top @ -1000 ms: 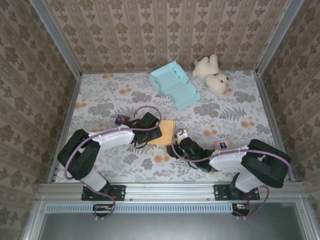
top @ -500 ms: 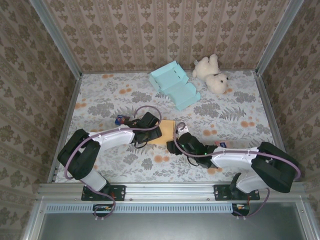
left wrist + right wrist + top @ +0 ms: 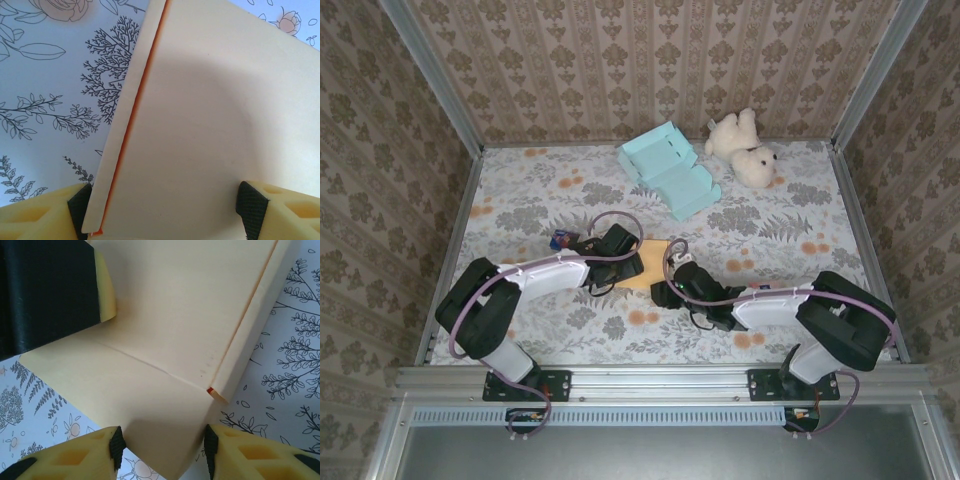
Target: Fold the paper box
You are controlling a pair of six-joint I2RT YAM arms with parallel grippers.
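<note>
My left gripper [image 3: 165,212] is spread wide. Its yellow fingers [image 3: 35,220] sit at either side of the paper box [image 3: 200,100], which lies flat right under them. The left pad is against the doubled-over flap edge [image 3: 125,140], where an orange line shows in the fold. The cream panel runs on past the other finger, so it lies across the gap and is not pinched.

My right gripper [image 3: 162,452] has its jaws about half apart, with the near corner of the box pushed in between the black pads [image 3: 117,445]. The card looks to meet both pads, but I cannot tell whether they are really pressing on it. A crease runs across the panel just ahead of these fingers. Beyond it, the left gripper's yellow fingertip [image 3: 105,295] rests on the same panel.

From above, both wrists cover most of the box and only a strip of cream shows between them. Both wrist cameras cut off the box's far edges.

Compared with a second ago, the right gripper has slid in closer to the box and its jaws have narrowed. The left arm and the box have not shifted. The teal boxes [image 3: 668,172] and the teddy bear [image 3: 745,148] sit well beyond both grippers, as before.
</note>
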